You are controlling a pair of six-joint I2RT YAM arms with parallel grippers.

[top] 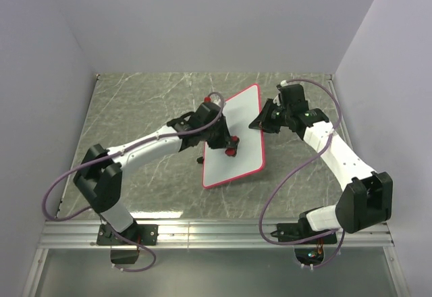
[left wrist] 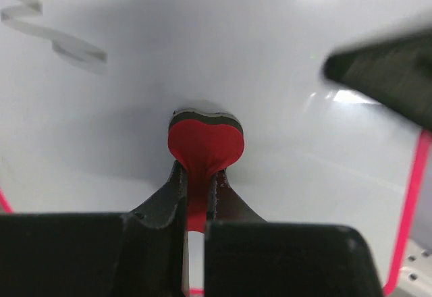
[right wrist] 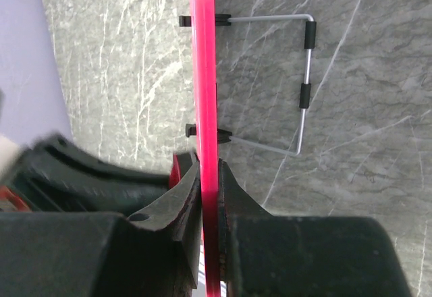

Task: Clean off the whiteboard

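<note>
We see the whiteboard (top: 241, 165) near the middle of the grey marbled tabletop (top: 148, 101), turned at a slant, its far corner pointing away to the right. It is a flat white rectangle in a thin red-pink frame with rounded corners. It does not lie flat but is held up off the tabletop. From the left wrist its surface (left wrist: 202, 47) looks almost clean. We make out only a faint grey looping mark (left wrist: 57, 37) at the upper left, too blurred to say if it is ink.

The left tool (left wrist: 199, 175) is closed tight on a small red eraser (left wrist: 206, 145), which presses against the white face. The right tool (right wrist: 208, 169) is closed narrowly on the red frame (right wrist: 204, 67) at the board's right-hand edge.

Just beyond that grip, two black clips (right wrist: 196, 21) sit on the frame and carry a bent wire bracket (right wrist: 307, 74), seen against the marble. From the left wrist a dark, blurred shape (left wrist: 385, 74) reaches in over the board from the right.
</note>
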